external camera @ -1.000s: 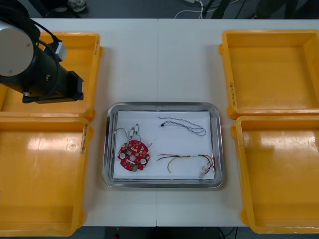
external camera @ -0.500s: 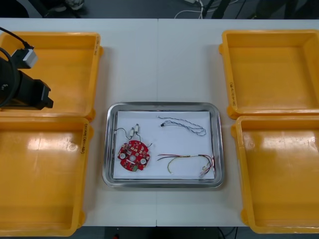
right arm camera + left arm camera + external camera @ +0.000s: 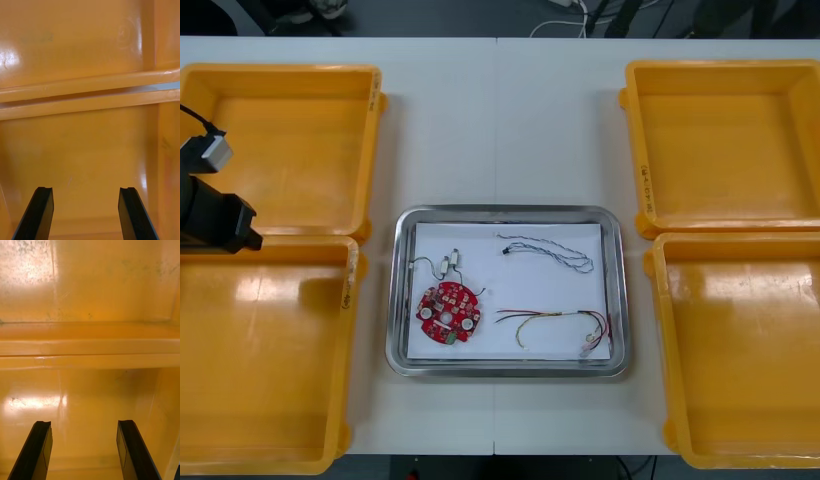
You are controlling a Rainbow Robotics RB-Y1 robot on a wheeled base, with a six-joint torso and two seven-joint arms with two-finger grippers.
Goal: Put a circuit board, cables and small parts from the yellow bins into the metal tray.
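Observation:
The metal tray, white inside, lies mid-table. On it rest a round red circuit board, a black cable beside two small metal parts, a twisted cable and a red and yellow cable. My left arm sits at the table's far left over the seam between the two left bins. In the left wrist view my left gripper is open above a bare orange bin floor. My right gripper is open too, over another bare bin floor.
Two yellow bins stand at the left and two at the right; all look bare inside. Adjoining bin rims cross ahead of each gripper's fingers.
My left arm has drawn back leftward and toward the near side, from over the far left bin to the view's left edge. The things in the tray have not moved.

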